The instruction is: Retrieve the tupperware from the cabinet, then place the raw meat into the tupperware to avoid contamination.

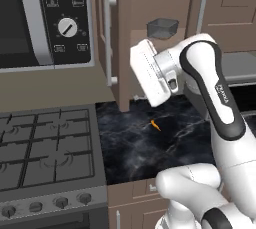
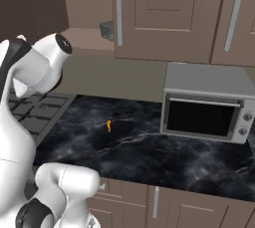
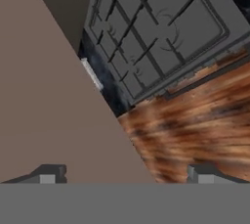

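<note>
The tupperware [image 1: 162, 28] is a small translucent grey tub on the shelf of the open cabinet [image 1: 125, 13]; in the right base view the tupperware [image 2: 106, 29] peeks out from behind a closed door. The raw meat [image 1: 156, 124] is a tiny orange sliver on the black marble counter [image 1: 130, 148], and the raw meat [image 2: 109, 125] lies well left of the toaster oven. My white hand [image 1: 149, 70] hangs below the shelf, beside the open door's edge. In the hand view my gripper [image 3: 127, 176] is open and empty, its fingertips [image 3: 49, 174] wide apart, facing the door panel.
A microwave [image 1: 45, 18] hangs over the gas stove [image 1: 45, 148] on the left. The open door's bar handle [image 1: 107, 38] stands close to my hand. A grey toaster oven [image 2: 206, 105] sits at the counter's right. Closed cabinet doors [image 2: 164, 13] hang above it.
</note>
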You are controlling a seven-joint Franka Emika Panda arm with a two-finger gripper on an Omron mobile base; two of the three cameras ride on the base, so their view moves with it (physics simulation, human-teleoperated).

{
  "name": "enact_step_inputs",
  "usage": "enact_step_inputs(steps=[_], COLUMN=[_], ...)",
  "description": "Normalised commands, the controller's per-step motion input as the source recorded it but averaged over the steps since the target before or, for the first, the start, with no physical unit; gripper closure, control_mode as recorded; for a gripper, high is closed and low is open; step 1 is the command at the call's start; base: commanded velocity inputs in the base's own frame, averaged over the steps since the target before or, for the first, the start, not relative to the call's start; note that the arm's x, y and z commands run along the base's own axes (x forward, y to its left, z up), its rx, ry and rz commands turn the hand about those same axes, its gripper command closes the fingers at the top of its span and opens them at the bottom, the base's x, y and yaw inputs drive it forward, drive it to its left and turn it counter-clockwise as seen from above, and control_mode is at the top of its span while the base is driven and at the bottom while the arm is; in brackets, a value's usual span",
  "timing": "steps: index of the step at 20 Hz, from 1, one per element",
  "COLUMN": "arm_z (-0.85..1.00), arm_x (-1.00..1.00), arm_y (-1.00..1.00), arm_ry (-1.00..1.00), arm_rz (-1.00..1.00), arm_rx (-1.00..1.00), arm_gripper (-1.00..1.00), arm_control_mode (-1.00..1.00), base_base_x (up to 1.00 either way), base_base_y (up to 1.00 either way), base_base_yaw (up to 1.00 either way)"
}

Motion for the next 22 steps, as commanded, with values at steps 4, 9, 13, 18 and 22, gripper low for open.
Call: enact_step_inputs(steps=[4,9,13,18,22], arm_z=[-0.19,-0.03,0.00,-0.23,-0.33], arm_x=[0.08,0.29,0.30,0.01,-0.19], arm_y=[-0.27,-0.82,-0.65,-0.28,-0.29], arm_ry=[0.00,0.00,0.00,-0.01,0.00], arm_rz=[0.01,0.16,0.22,0.31,0.27], arm_rx=[-0.06,-0.04,-0.12,-0.28,-0.32], arm_gripper=[-1.00,-1.00,-1.00,-1.00,-1.00], arm_control_mode=[-1.00,-1.00,-1.00,-1.00,-1.00], base_base_x=[0.00,0.00,0.00,0.00,0.00], base_base_y=[0.00,0.00,0.00,0.00,0.00], base_base_yaw=[0.00,0.00,0.00,0.00,0.00])
